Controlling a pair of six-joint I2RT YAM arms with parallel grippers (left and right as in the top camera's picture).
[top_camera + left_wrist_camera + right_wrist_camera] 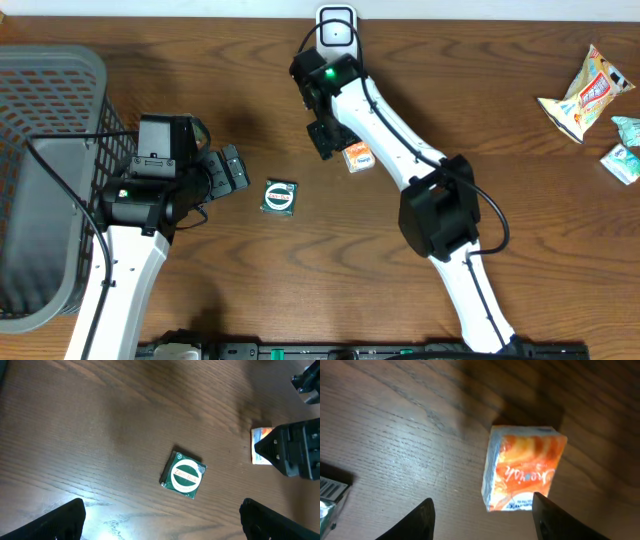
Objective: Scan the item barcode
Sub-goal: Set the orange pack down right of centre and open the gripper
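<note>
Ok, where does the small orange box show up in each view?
Overhead: orange box, centre, beside the right arm.
Left wrist: right side, partly hidden by that arm.
Right wrist: centre, just above the open right claw.
Landmark: green packet, left of the box in overhead and left wrist.

The small orange-and-white packet (522, 467) lay on the wooden table (200, 60) with its printed orange face up and one pale side showing, near the right gripper.
</note>
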